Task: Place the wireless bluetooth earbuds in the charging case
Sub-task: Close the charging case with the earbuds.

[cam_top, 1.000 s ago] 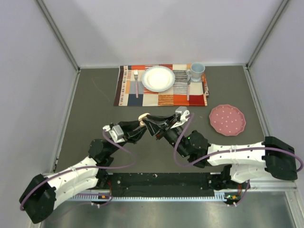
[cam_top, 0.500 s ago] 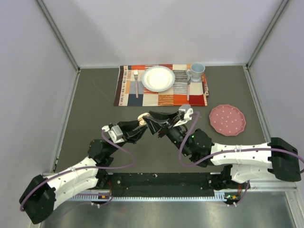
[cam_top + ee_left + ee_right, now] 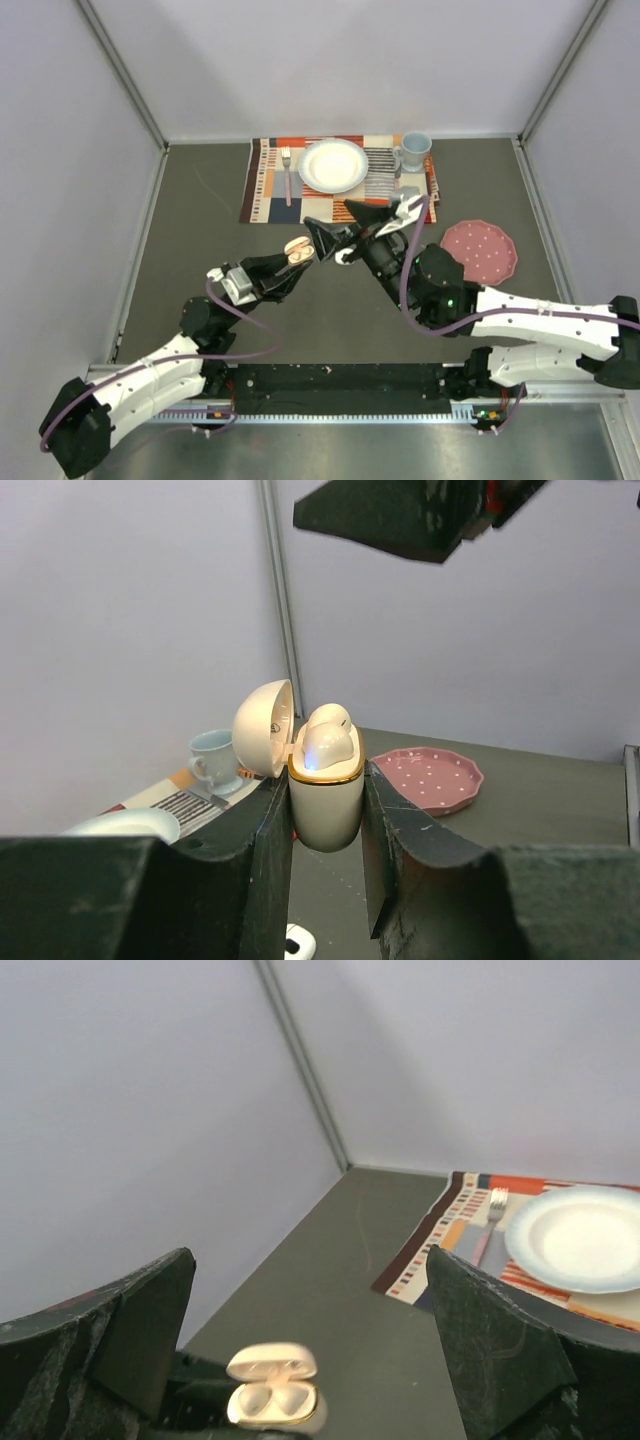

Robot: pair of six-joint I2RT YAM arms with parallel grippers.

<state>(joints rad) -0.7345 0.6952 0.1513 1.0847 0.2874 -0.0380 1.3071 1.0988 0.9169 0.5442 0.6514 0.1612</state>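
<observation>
Light in the top view was even and diffuse: the pale walls (image 3: 350,60) were bright, the dark table (image 3: 200,270) matte, without glare and with hardly any shadow. In the left wrist view the fingers (image 3: 240,880) of the left pincer (image 3: 327,825), from 7 to 5 o'clock, were underexposed and blurred, while the charging case (image 3: 325,810) at centre was sharp, softly sheened, with a faint bluish glow on the earbud (image 3: 322,745). In the right wrist view the right pincer (image 3: 300,1345) had dark, grainy fingers; the case at 6 o'clock was soft, the white plate (image 3: 585,1238) at 3 o'clock nearly blown out.
</observation>
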